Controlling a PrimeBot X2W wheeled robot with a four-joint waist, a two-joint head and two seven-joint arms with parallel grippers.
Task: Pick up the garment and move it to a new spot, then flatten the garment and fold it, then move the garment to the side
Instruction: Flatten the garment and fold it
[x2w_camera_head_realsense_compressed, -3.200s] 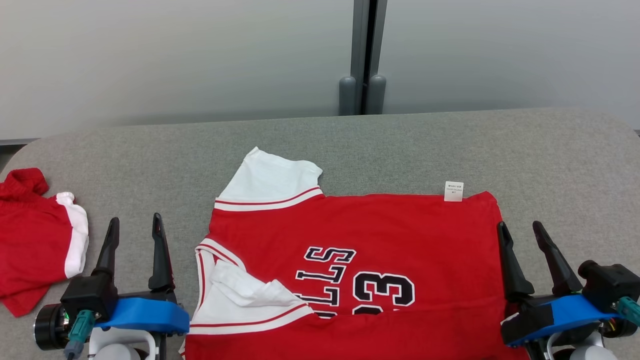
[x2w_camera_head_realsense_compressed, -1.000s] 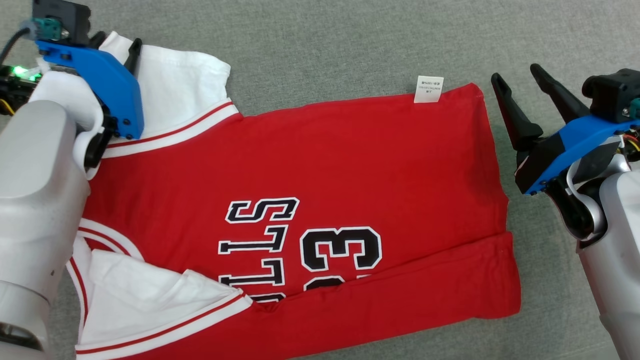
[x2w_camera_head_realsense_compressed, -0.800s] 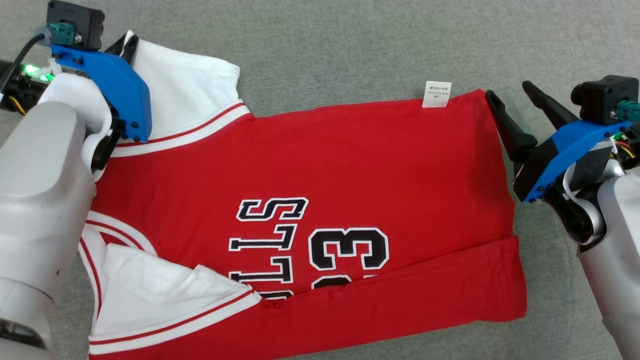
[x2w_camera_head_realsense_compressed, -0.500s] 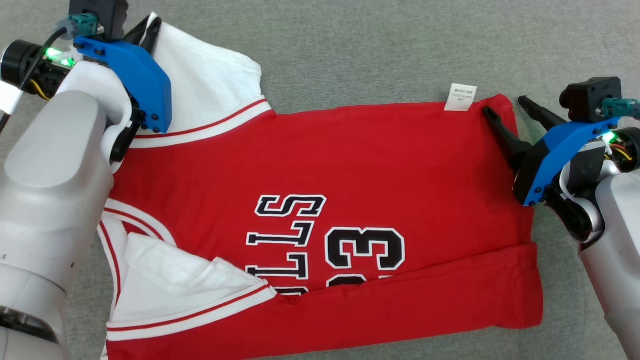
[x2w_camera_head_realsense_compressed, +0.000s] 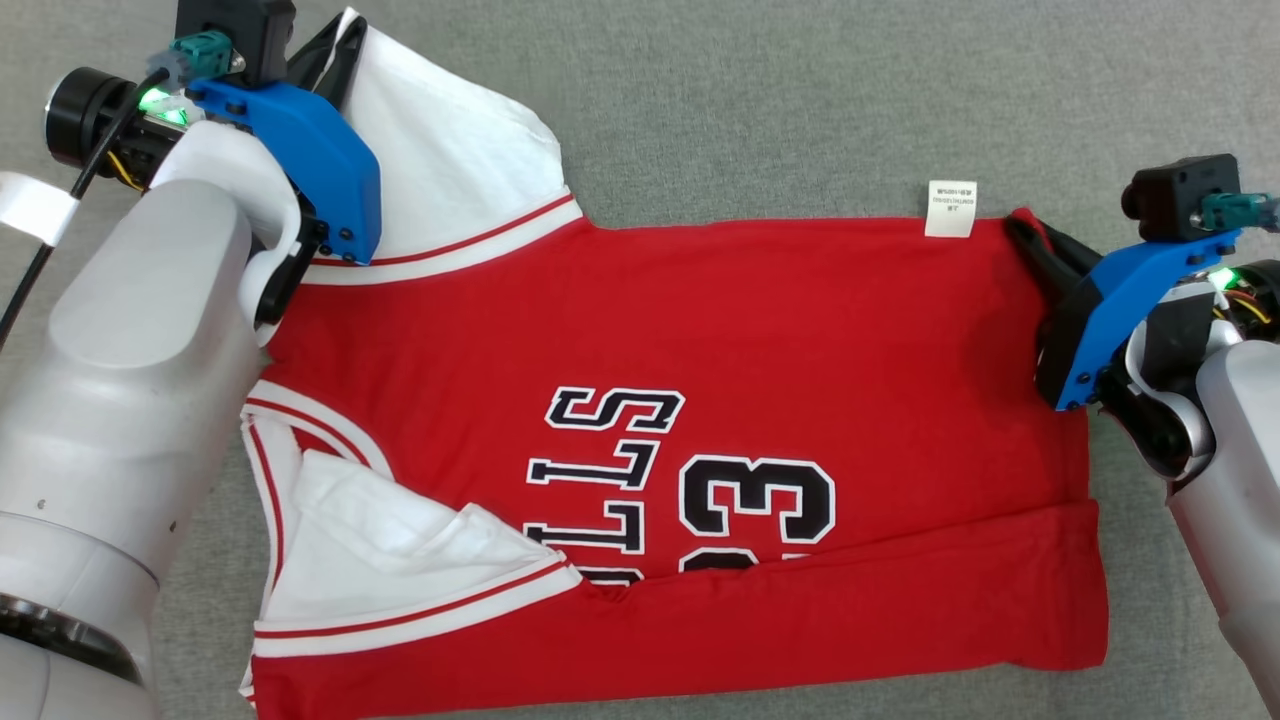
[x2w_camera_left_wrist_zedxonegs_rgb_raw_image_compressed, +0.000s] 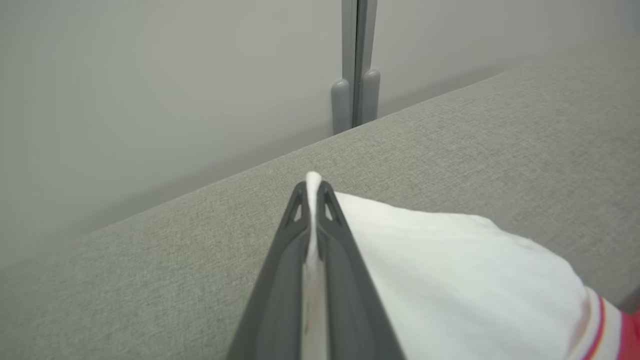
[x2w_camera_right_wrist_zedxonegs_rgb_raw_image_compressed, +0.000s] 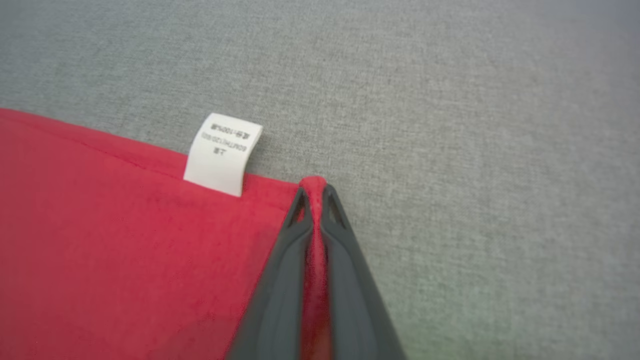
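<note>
garment (x2w_camera_head_realsense_compressed: 700, 340), a red jersey with white sleeves and black lettering, lies spread on the grey counter (x2w_camera_head_realsense_compressed: 760, 90), with its near hem folded up in a band. left pincer (x2w_camera_left_wrist_zedxonegs_rgb_raw_image_compressed: 312, 187) is clamped on the far edge of the upper white sleeve (x2w_camera_head_realsense_compressed: 460, 150), and a sliver of white cloth shows between its fingers. right pincer (x2w_camera_right_wrist_zedxonegs_rgb_raw_image_compressed: 312, 190) is clamped on the red far corner, just beside the small white label (x2w_camera_right_wrist_zedxonegs_rgb_raw_image_compressed: 222, 152).
</note>
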